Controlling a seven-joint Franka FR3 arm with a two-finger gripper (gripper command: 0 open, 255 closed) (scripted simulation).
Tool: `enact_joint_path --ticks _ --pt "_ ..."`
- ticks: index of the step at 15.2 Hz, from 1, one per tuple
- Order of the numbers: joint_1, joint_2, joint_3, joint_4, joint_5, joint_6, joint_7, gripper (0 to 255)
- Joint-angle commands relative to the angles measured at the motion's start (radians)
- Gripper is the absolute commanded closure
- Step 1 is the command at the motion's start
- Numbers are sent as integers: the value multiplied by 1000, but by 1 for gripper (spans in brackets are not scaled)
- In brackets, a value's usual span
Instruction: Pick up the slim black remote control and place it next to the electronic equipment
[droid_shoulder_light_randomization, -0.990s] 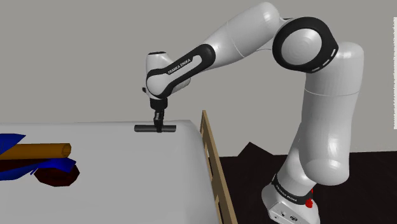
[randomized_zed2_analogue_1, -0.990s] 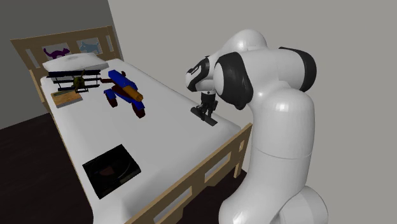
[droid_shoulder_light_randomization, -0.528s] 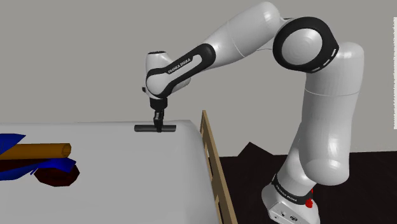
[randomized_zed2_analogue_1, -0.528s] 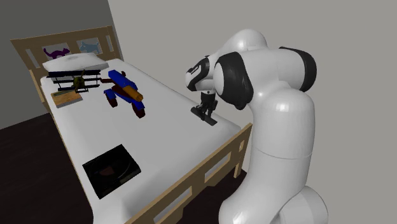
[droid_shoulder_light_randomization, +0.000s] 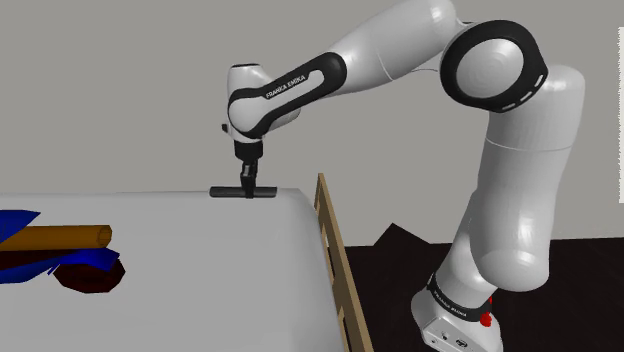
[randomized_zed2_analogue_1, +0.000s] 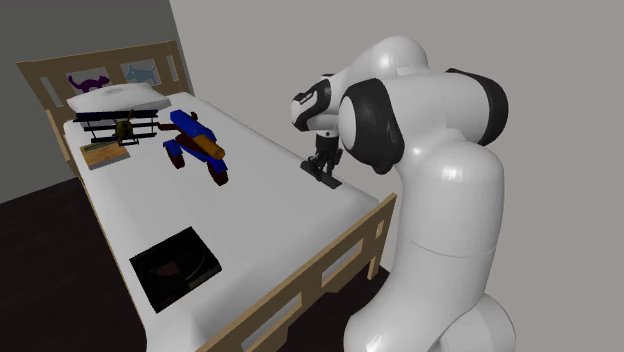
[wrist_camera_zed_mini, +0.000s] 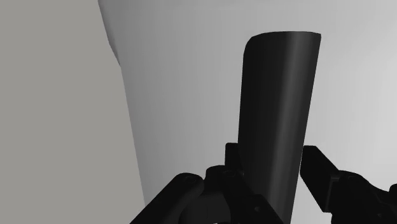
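While wrist-down — gripper (droid_shoulder_light_randomization: 246, 187) tight around remote (droid_shoulder_light_randomization: 222, 191)

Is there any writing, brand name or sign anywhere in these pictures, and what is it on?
"FRANKA EMIKA": white letters on the dark band of the white robot arm, in the shoulder view.
Small white lettering low on the arm's base: too small to read.
Wooden headboard: two small coloured pictures, no words.

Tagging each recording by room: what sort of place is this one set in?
Probably a child's bedroom: a wooden-framed bed, a pillow against a headboard with cat pictures, and a toy biplane on the mattress.
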Motion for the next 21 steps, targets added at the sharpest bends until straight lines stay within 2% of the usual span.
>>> enact_joint_path --ticks 1,13,21 --pt "0 -14 0 10 -1 -24 2 255" --pt "-1 -68 -1 90 -5 -158 10 255" --pt "67 -298 57 -206 10 -83 125 255"
